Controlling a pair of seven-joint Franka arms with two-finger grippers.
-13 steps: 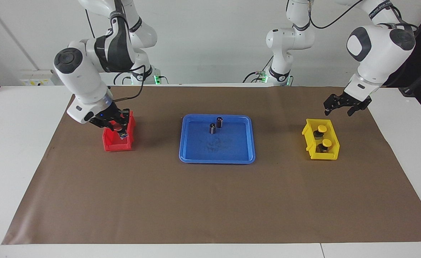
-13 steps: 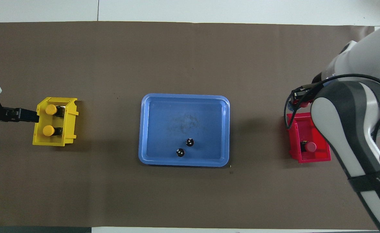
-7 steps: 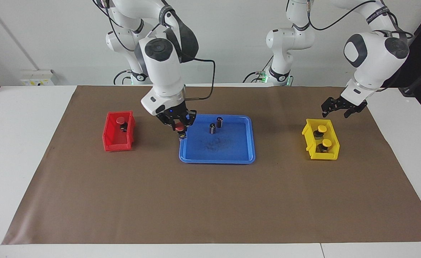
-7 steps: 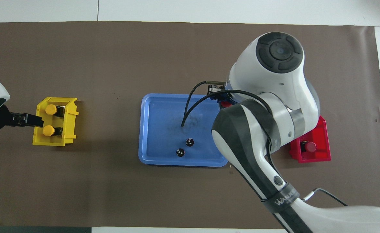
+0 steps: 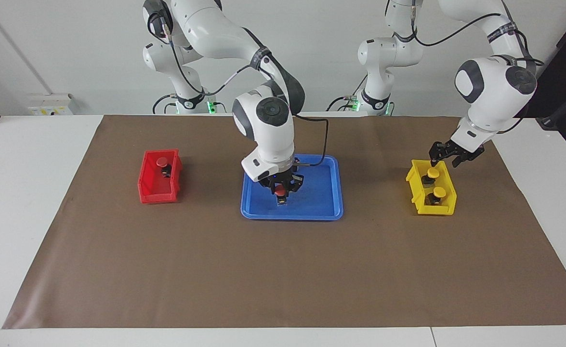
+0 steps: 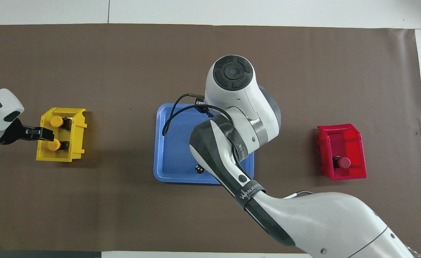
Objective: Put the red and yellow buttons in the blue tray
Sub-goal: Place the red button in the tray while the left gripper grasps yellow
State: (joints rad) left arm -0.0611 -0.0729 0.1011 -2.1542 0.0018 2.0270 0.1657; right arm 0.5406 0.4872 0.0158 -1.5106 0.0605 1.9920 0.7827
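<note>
My right gripper [image 5: 281,189] is shut on a red button [image 5: 281,194] and holds it well above the blue tray [image 5: 331,202], toward the side away from the robots. In the overhead view the right arm hides this gripper and much of the tray [image 6: 171,143]. A second red button [image 5: 164,163] sits in the red bin [image 5: 160,185]; it also shows in the overhead view [image 6: 343,162]. Two yellow buttons [image 5: 433,172] [image 5: 439,192] sit in the yellow bin [image 5: 420,185]. My left gripper [image 5: 444,157] is open well above the outer long side of that bin, about midway along it.
One dark capless cylinder [image 6: 199,169] shows in the tray, at the edge of the right arm; the other is hidden. The red bin [image 6: 353,138] stands toward the right arm's end of the brown mat [image 5: 283,270], the yellow bin [image 6: 77,143] toward the left arm's end.
My right gripper carried a red button from the red bin to the blue tray and lowered it. My left gripper moved down toward the yellow bin.
</note>
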